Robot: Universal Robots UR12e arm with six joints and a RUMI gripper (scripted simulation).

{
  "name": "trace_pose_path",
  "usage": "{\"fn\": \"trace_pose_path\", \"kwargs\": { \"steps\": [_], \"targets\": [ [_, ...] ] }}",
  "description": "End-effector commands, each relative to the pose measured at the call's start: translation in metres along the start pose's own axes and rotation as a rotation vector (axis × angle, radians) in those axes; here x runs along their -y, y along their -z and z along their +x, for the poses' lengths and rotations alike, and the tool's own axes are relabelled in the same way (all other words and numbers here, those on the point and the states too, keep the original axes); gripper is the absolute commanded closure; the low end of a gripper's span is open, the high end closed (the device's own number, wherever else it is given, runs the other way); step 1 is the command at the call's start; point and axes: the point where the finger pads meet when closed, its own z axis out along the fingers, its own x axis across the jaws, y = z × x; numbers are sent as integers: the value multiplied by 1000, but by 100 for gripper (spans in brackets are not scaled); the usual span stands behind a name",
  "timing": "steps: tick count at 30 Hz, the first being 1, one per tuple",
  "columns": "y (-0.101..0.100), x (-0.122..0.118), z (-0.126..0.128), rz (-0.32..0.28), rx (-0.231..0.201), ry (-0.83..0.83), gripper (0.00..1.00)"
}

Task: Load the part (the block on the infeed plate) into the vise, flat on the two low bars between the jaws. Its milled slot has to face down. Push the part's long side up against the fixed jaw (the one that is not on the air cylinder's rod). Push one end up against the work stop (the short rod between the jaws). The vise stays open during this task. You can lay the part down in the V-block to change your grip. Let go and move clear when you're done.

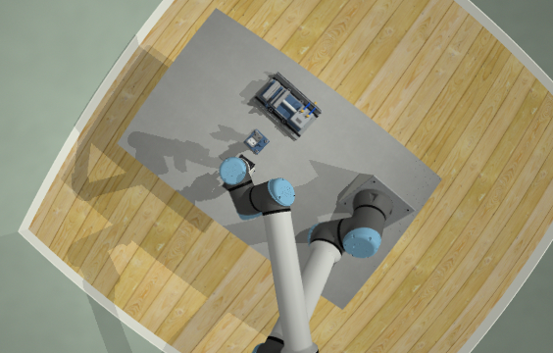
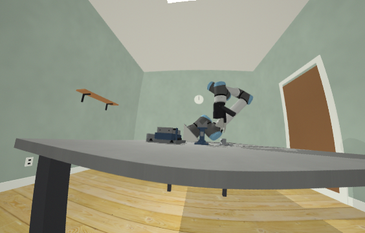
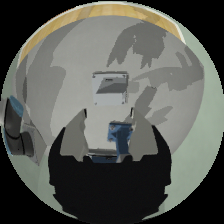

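The part [image 3: 112, 86], a small grey block, lies on the light infeed plate [image 3: 106, 100] in the wrist view, ahead of the fingertips. It is too small to tell which way its slot faces. My gripper [image 3: 108, 108] [image 2: 223, 130] is open partway, with nothing between its fingers, and hangs above the table near the plate. In the top view the arm hides the plate and fingertips. The vise [image 1: 286, 105] [image 2: 166, 135] stands at the back. Its jaws are open; the work stop is too small to make out. In the wrist view my gripper hides most of it.
The blue V-block [image 1: 257, 141] [image 2: 201, 136] [image 3: 119, 132] stands between the infeed plate and the vise, a raised obstacle near the gripper. The robot's base [image 1: 375, 201] is on the right of the grey table [image 1: 198, 64] in the top view.
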Motion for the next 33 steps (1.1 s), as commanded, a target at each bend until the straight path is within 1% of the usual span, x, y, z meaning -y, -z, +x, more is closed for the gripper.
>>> {"fn": "trace_pose_path", "kwargs": {
  "steps": [1,16,18,33],
  "targets": [
    [-8,0,1,-1,-2,0,49],
    [-37,0,1,-1,-2,0,49],
    [-37,0,1,-1,-2,0,49],
    [-56,-1,1,-1,-2,0,49]
  ]
}}
